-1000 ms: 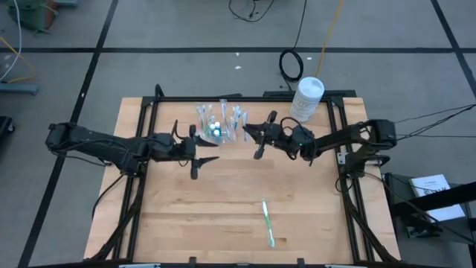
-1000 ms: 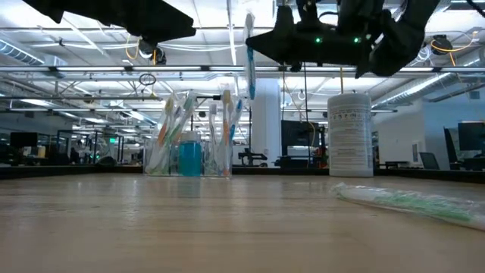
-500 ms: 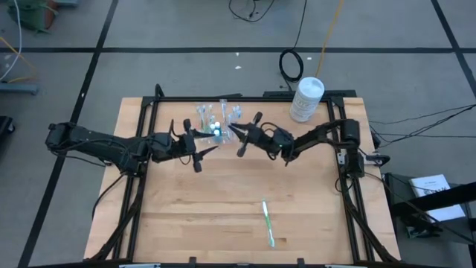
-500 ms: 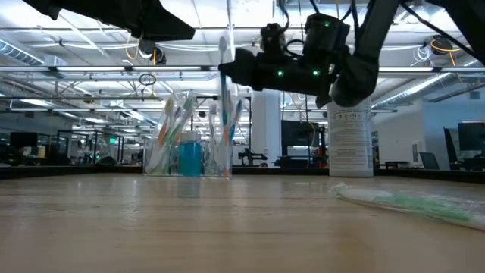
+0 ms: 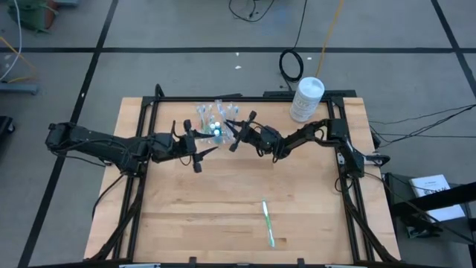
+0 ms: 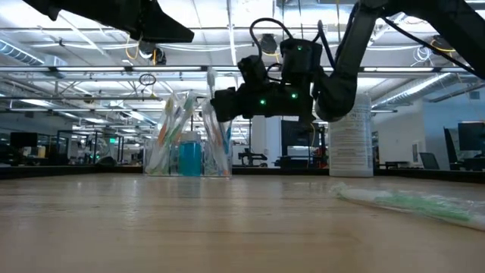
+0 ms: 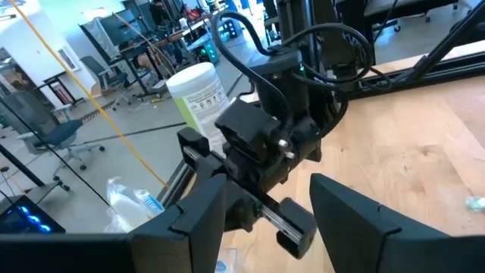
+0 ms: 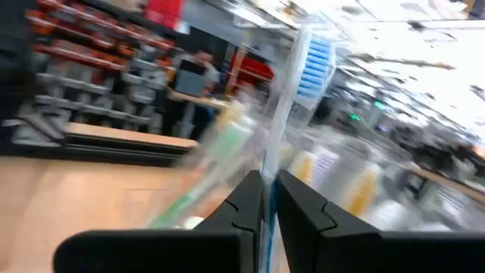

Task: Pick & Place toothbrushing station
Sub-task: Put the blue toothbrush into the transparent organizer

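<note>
A small clear plastic toothbrush holder (image 5: 213, 121) stands at the far middle of the wooden table (image 5: 223, 216), holding several upright toothbrushes. The right gripper (image 5: 232, 134), nearly shut, pinches a white toothbrush with blue bristles (image 8: 292, 91) just beside it. The left gripper (image 5: 199, 151) hovers nearby, fingers spread, empty.

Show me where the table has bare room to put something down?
Bare wood spans the near half, around the wrapped toothbrush. The back edge is crowded: clear holder, both claws, left and right, and the white tub.
</note>
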Robot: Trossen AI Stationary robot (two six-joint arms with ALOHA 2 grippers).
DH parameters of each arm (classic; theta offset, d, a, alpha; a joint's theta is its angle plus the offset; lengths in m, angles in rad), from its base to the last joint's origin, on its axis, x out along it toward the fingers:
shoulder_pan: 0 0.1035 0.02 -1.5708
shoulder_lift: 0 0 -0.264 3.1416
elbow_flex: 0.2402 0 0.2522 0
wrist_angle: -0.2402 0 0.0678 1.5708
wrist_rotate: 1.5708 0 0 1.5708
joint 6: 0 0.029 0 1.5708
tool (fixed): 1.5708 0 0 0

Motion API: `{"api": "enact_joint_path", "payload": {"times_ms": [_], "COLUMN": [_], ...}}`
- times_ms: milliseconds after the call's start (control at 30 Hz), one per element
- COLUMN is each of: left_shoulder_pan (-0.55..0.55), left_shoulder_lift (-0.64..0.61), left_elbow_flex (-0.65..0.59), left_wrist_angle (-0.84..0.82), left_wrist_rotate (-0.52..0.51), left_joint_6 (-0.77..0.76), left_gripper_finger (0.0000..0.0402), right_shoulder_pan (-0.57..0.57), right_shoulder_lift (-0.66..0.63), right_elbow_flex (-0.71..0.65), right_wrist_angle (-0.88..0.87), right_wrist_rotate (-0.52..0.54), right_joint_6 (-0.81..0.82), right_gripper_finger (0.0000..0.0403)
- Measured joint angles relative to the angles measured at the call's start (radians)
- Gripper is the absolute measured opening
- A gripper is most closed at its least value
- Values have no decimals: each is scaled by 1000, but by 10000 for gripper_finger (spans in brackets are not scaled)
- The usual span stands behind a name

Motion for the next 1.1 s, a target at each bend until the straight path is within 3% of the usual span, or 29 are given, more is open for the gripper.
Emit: {"api": "enact_joint_path", "payload": {"times_ms": [167, 367, 567, 833, 1100], "left_shoulder_pan": [0, 0, 0, 0, 0], "left_shoulder_lift": [0, 0, 0, 0, 0], "left_elbow_flex": [0, 0, 0, 0, 0], "left_wrist_angle": [-7, -24, -31, -31, -47], "left_wrist_rotate": [0, 0, 0, 0, 0], "left_joint_6": [-8, -33, -62, -80, -82], "left_gripper_finger": [198, 198, 198, 198, 198], "right_shoulder_pan": [21, 41, 54, 54, 56], "right_shoulder_lift": [-1, -1, -1, -1, -1], "right_elbow_flex": [0, 0, 0, 0, 0], "right_wrist_angle": [-18, -28, -60, -163, -214], "right_wrist_rotate": [151, 181, 306, 328, 328], "right_joint_6": [51, 143, 172, 312, 315], "right_gripper_finger": [20, 22, 22, 26, 39]}}
